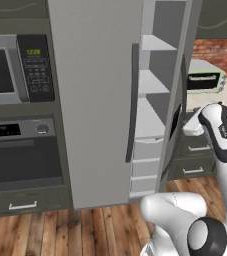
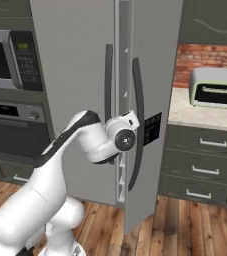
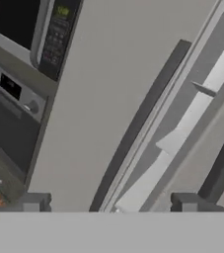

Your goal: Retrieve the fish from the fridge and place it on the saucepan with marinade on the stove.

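The grey two-door fridge [image 1: 95, 100] [image 2: 70, 65] fills the middle. Its left door is shut and its right door [image 2: 155, 60] stands partly ajar, showing white shelves [image 1: 152, 82] [image 3: 192, 118] with nothing visible on them. My gripper [image 3: 108, 203] is open, its tips wide apart with nothing between them. It points at the gap between the doors, between the left handle [image 3: 143, 118] and the right handle [image 3: 222, 168]. My white wrist [image 2: 125, 135] hovers just left of the right handle [image 2: 139, 125]. The fish, saucepan, marinade and stove are out of view.
Left of the fridge are a built-in microwave [image 1: 15, 70] and a dark oven [image 1: 20, 155]. To the right, a toaster oven [image 2: 215, 87] sits on a counter over grey drawers [image 2: 200, 165]. Wooden floor [image 1: 100, 225] lies in front.
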Robot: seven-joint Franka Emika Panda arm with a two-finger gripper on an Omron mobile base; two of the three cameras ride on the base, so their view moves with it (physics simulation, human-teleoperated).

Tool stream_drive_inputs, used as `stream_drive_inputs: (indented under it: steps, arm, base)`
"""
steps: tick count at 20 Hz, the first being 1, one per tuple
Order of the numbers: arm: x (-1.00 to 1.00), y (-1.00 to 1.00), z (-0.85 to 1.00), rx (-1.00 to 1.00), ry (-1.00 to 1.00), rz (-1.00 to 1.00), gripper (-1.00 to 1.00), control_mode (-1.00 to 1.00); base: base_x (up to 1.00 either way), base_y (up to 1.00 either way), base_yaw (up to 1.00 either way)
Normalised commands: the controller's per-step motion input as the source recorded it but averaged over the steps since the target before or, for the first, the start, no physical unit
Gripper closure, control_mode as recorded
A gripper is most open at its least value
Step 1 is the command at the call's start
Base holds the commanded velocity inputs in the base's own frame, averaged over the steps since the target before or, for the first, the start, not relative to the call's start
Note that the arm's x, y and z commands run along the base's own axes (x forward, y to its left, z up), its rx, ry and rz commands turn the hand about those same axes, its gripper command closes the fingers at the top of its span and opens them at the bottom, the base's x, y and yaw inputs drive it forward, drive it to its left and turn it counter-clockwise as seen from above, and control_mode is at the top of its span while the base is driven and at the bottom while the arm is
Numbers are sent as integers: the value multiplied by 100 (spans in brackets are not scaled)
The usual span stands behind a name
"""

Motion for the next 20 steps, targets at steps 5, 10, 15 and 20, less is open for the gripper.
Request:
stream_drive_inputs:
  steps: [5,10,15,20]
  arm:
    - [6,46,16,-21,16,-42,-100,-100]
    - [18,61,6,-25,11,-30,-100,-100]
    - [23,29,1,-28,13,-18,-100,-100]
    - [33,8,2,-19,9,-11,-100,-100]
  base:
    - [0,0,0]
    - [0,0,0]
    - [0,0,0]
    - [0,0,0]
